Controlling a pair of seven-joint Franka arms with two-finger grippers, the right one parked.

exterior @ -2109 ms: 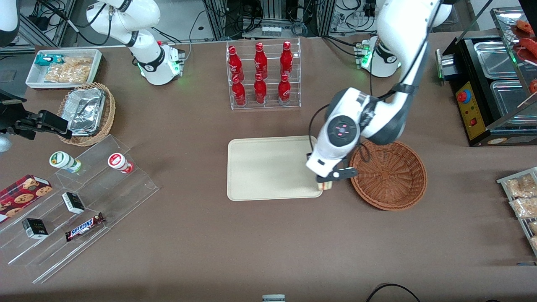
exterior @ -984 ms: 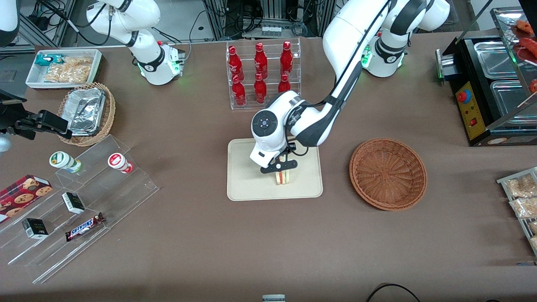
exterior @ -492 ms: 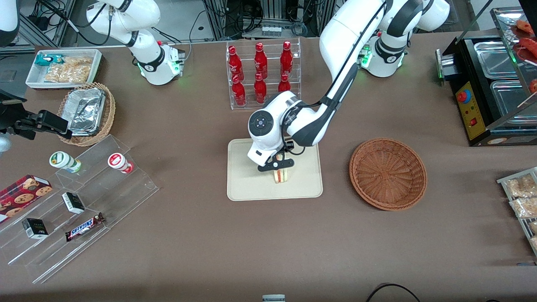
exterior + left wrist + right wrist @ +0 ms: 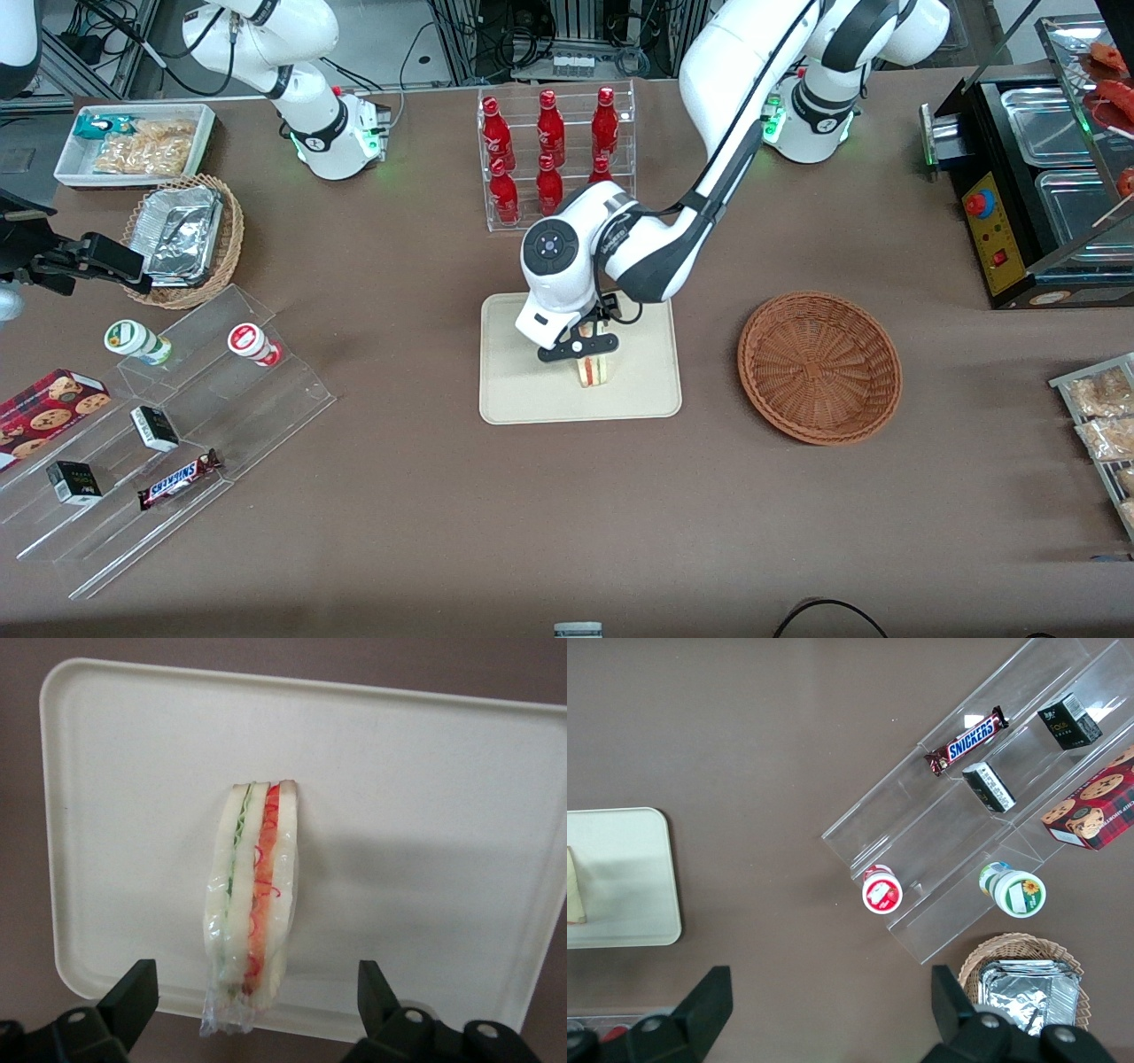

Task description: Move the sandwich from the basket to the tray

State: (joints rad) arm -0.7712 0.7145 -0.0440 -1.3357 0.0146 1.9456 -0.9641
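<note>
The sandwich (image 4: 594,372) stands on its edge on the cream tray (image 4: 523,390), near the middle of the tray. It is wrapped in clear film, and its red and green filling shows in the left wrist view (image 4: 252,904). My left gripper (image 4: 580,347) hovers just above it, open, with one finger on each side of the sandwich and clear of it (image 4: 255,981). The tray (image 4: 425,815) lies flat under it. The reddish-brown basket (image 4: 819,368) sits beside the tray toward the working arm's end, with nothing in it.
A clear rack of red bottles (image 4: 554,159) stands farther from the front camera than the tray, close to my arm. Acrylic steps with snacks (image 4: 168,425), a tan basket of foil trays (image 4: 182,239) and a white bin (image 4: 133,142) lie toward the parked arm's end.
My gripper carried the sandwich from beside the basket to over the tray. The sandwich now rests on the tray, and the gripper has risen slightly above it.
</note>
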